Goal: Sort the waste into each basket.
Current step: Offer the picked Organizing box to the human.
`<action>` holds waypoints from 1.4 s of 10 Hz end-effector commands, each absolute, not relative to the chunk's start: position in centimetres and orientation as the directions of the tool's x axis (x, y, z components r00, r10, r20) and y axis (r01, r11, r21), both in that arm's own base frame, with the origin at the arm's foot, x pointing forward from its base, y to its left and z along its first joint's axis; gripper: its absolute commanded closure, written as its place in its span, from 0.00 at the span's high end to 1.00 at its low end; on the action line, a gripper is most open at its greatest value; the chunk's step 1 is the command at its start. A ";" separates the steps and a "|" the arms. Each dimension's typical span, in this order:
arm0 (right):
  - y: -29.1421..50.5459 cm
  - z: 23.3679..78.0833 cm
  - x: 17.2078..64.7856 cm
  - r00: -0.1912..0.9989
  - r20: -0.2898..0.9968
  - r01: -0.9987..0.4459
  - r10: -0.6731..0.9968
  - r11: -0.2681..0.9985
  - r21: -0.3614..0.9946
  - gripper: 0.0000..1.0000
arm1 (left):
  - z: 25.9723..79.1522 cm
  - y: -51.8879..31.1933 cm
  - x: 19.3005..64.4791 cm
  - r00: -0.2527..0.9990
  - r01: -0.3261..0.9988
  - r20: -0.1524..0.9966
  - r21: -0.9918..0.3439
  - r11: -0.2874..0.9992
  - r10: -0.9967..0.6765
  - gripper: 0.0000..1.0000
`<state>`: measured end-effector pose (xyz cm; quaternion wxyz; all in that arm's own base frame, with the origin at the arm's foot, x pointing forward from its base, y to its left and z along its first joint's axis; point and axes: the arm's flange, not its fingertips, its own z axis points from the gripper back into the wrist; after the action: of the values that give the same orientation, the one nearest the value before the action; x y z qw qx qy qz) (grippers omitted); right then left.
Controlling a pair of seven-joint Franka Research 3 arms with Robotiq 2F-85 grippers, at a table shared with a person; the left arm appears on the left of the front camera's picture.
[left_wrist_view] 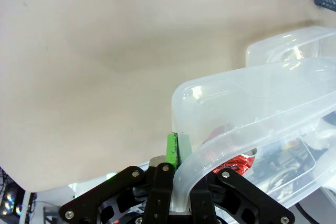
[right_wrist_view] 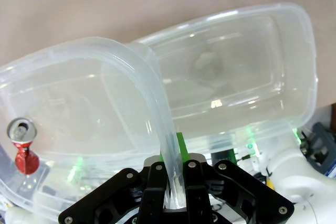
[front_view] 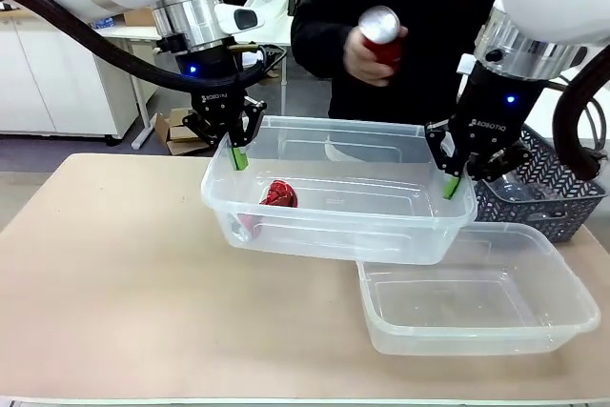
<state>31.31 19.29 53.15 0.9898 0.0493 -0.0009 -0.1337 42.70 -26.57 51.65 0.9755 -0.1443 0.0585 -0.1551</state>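
Beige table [front_view: 114,274], left claw [front_view: 238,154] and right claw [front_view: 453,181] clamped on upper tub [front_view: 334,235] rim

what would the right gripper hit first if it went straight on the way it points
The right gripper is shut on the rim of the raised tub; beyond that, probably the lower tub beneath it, though depth is unclear.

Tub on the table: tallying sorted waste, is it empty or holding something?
Empty: the lower tub shows only bare clear floor; the crushed red can lies in the lifted tub.
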 end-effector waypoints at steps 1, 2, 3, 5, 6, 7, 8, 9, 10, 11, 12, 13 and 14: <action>18.8 53.2 31.7 0.963 -0.005 0.267 -0.268 0.960 0.083 0.04 | 52.5 -26.6 42.5 0.943 0.291 -0.065 -0.321 0.901 -0.327 0.03; 18.8 53.2 31.7 0.963 -0.005 0.267 -0.268 0.960 0.083 0.04 | 52.5 -26.6 42.5 0.943 0.291 -0.065 -0.321 0.901 -0.327 0.03; 18.8 53.2 31.7 0.963 -0.005 0.267 -0.268 0.960 0.083 0.04 | 52.5 -26.6 42.5 0.943 0.291 -0.065 -0.321 0.901 -0.327 0.03; 18.8 53.2 31.7 0.963 -0.005 0.267 -0.268 0.960 0.083 0.04 | 52.5 -26.6 42.5 0.943 0.291 -0.065 -0.321 0.901 -0.327 0.03; 18.8 53.2 31.7 0.963 -0.005 0.267 -0.268 0.960 0.083 0.04 | 52.5 -26.6 42.5 0.943 0.291 -0.065 -0.321 0.901 -0.327 0.03; 18.8 53.2 31.7 0.963 -0.005 0.267 -0.268 0.960 0.083 0.04 | 52.5 -26.6 42.5 0.943 0.291 -0.065 -0.321 0.901 -0.327 0.03; 18.8 53.2 31.7 0.963 -0.005 0.267 -0.268 0.960 0.083 0.04 | 52.5 -26.6 42.5 0.943 0.291 -0.065 -0.321 0.901 -0.327 0.03; 18.8 53.2 31.7 0.963 -0.005 0.267 -0.268 0.960 0.083 0.04 | 52.5 -26.6 42.5 0.943 0.291 -0.065 -0.321 0.901 -0.327 0.03; 18.8 53.2 31.7 0.963 -0.005 0.267 -0.268 0.960 0.083 0.04 | 52.5 -26.6 42.5 0.943 0.291 -0.065 -0.321 0.901 -0.327 0.03; 18.8 53.2 31.7 0.963 -0.005 0.267 -0.268 0.960 0.083 0.04 | 52.5 -26.6 42.5 0.943 0.291 -0.065 -0.321 0.901 -0.327 0.03; 18.8 53.2 31.7 0.963 -0.005 0.267 -0.268 0.960 0.083 0.04 | 52.5 -26.6 42.5 0.943 0.291 -0.065 -0.321 0.901 -0.327 0.03; 18.8 53.2 31.7 0.963 -0.005 0.267 -0.268 0.960 0.083 0.04 | 52.5 -26.6 42.5 0.943 0.291 -0.065 -0.321 0.901 -0.327 0.03; 18.8 53.2 31.7 0.963 -0.005 0.267 -0.268 0.960 0.083 0.04 | 52.5 -26.6 42.5 0.943 0.291 -0.065 -0.321 0.901 -0.327 0.03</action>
<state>31.31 19.29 53.15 0.9898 0.0493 -0.0009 -0.1336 42.70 -26.58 51.65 0.9755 -0.1443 0.0585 -0.1551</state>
